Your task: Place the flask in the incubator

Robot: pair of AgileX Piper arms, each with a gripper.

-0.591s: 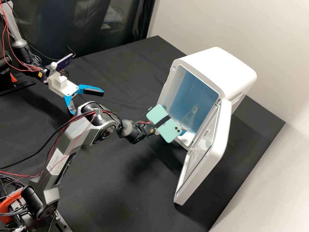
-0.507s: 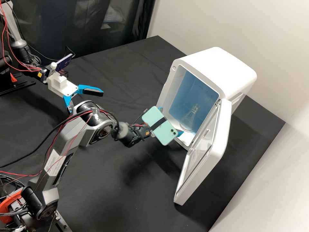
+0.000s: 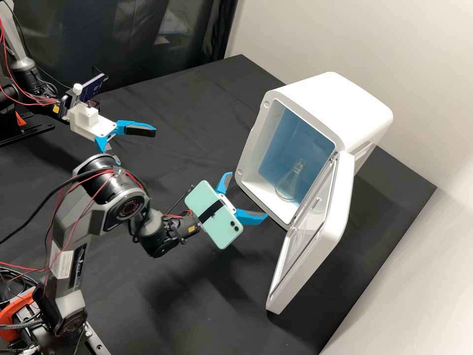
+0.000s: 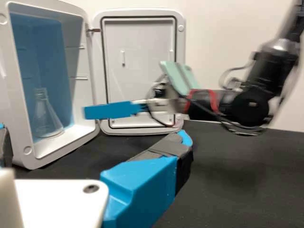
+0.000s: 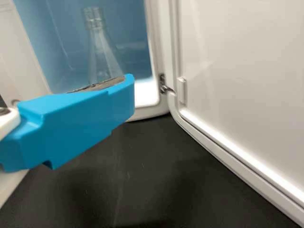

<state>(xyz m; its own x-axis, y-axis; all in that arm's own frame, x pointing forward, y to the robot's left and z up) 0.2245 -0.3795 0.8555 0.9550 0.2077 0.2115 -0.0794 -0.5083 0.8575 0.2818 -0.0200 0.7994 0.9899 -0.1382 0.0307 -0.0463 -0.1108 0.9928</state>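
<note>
A clear glass flask stands upright on the floor of the white incubator, against its blue lining. The incubator door hangs wide open. My right gripper is just outside the opening, open, with nothing between its blue fingers and a green phone strapped on its wrist. In the right wrist view the flask stands beyond one blue finger. My left gripper hangs open and empty over the bench at the back left. From there the flask is seen inside the incubator.
The incubator stands near the right end of the black bench, close to the white wall. Its open door swings out toward the bench's front edge. Cables and arm bases crowd the left side.
My right gripper has drawn back out of the incubator opening, toward the bench's left. The flask has stayed standing inside. My left gripper has shifted slightly back and left.
</note>
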